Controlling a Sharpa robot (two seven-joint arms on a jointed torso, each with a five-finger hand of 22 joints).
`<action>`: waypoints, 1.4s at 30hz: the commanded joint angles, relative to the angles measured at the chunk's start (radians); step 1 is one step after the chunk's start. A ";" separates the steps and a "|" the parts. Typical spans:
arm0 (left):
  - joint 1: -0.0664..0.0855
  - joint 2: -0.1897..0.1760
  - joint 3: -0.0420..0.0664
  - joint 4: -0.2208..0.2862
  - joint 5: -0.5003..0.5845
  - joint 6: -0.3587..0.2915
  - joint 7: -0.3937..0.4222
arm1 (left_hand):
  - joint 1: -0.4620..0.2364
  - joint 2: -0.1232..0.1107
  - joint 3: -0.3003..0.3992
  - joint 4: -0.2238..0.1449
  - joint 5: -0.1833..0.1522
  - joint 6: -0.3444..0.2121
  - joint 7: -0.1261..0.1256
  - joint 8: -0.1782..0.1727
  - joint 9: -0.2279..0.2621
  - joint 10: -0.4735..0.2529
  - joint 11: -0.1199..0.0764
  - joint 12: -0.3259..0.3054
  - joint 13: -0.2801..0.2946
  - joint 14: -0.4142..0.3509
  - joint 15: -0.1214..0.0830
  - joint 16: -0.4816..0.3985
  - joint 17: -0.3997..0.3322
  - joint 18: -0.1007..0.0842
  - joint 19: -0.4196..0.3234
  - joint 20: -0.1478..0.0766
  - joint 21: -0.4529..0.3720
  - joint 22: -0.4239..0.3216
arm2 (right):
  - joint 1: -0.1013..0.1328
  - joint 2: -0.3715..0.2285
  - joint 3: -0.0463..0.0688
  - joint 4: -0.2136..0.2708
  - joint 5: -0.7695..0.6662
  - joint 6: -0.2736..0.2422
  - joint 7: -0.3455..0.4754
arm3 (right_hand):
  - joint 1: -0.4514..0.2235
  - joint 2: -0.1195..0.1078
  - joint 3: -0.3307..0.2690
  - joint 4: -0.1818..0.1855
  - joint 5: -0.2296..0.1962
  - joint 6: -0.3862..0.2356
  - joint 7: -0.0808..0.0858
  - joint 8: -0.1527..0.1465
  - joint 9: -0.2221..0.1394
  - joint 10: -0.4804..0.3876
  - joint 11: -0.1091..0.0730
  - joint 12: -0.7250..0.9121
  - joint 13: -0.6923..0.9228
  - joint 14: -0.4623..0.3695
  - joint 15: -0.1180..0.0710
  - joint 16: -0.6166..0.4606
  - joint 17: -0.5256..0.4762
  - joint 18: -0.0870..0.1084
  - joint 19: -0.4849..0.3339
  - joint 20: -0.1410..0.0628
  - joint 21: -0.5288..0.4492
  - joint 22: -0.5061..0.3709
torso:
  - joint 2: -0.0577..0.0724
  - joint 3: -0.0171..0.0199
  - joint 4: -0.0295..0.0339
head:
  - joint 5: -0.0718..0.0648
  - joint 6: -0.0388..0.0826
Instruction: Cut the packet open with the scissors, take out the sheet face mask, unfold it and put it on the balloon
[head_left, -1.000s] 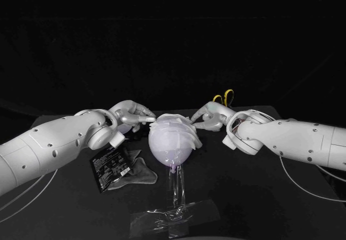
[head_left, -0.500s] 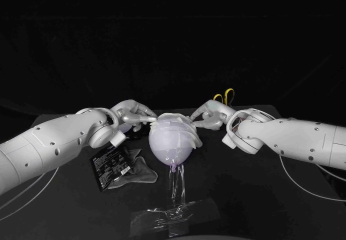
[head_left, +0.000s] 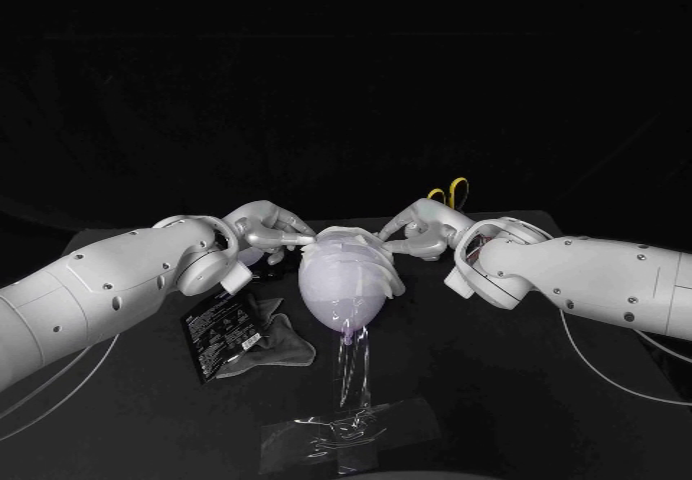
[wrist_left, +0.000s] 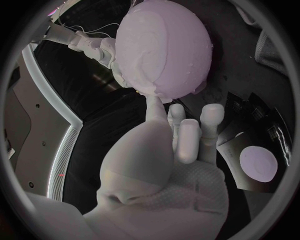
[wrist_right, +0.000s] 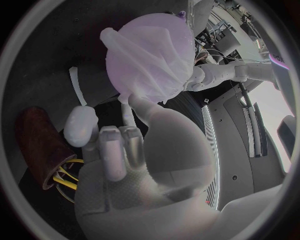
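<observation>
Black table surface carries all items; positions below are referenced to the balloon. The balloon is pale lilac and sits, narrow end down, on a clear stand fixed to the table near the front edge. The sheet face mask is white, unfolded and draped over the balloon's upper part, leaving the lower tip bare.

The left hand is at the balloon's left upper side, fingertips touching the mask edge. In the left wrist view the thumb reaches the mask rim while the other fingers are curled just beside it. Whether this hand pinches the mask cannot be determined.

The right hand is at the balloon's right upper side, also touching the mask. Its grip state likewise cannot be determined.

The packet is black and lies flat to the left of the balloon. The scissors, with yellow handles, stand in a brown holder behind and right of the balloon.
</observation>
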 joint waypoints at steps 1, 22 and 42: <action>0.002 0.010 0.001 -0.005 -0.011 0.023 0.010 | 0.000 0.014 -0.014 0.001 -0.002 0.004 0.000 -0.005 0.000 -0.007 0.000 0.006 0.005 0.007 0.000 0.005 0.003 -0.018 -0.005 0.000 0.006 0.004 | 0.001 0.000 0.001 0.006 0.018 0.018 0.024 | 0.002 0.012 -0.001 -0.003 -0.002 0.009 0.000 0.002 0.000 0.103 0.008 0.006 0.263 0.104 0.005 0.004 0.263 -0.011 -0.001 0.005 0.002 0.031 | 0.001 -0.0001 0.0002 | 0.000 0.000; 0.002 0.053 0.001 -0.037 -0.073 -0.002 0.012 | 0.132 0.099 0.049 -0.074 0.000 0.156 -0.042 0.063 0.029 0.072 -0.034 0.048 0.103 0.054 -0.028 0.023 0.074 -0.031 0.043 -0.007 0.064 0.085 | 0.001 0.011 0.001 0.008 0.025 0.037 0.027 | 0.025 0.063 -0.013 -0.015 -0.002 0.102 -0.041 0.058 0.031 0.103 -0.024 0.006 0.263 0.104 -0.017 0.004 0.263 -0.008 -0.006 -0.008 0.004 0.039 | 0.001 0.0002 -0.0003 | -0.001 -0.001; 0.002 0.036 0.002 -0.036 0.078 -0.130 0.086 | 0.198 0.139 0.097 -0.126 0.001 0.190 -0.040 0.096 0.056 0.169 -0.041 0.077 0.213 0.078 -0.038 0.032 0.109 -0.040 0.077 -0.023 0.104 0.138 | 0.001 0.018 0.001 -0.007 0.017 -0.101 0.031 | 0.022 0.074 -0.016 -0.039 -0.002 0.127 -0.070 0.134 0.106 0.103 -0.052 0.006 0.263 0.104 -0.042 0.004 0.263 -0.009 -0.008 -0.031 0.001 0.045 | 0.002 -0.0003 0.0008 | -0.004 -0.001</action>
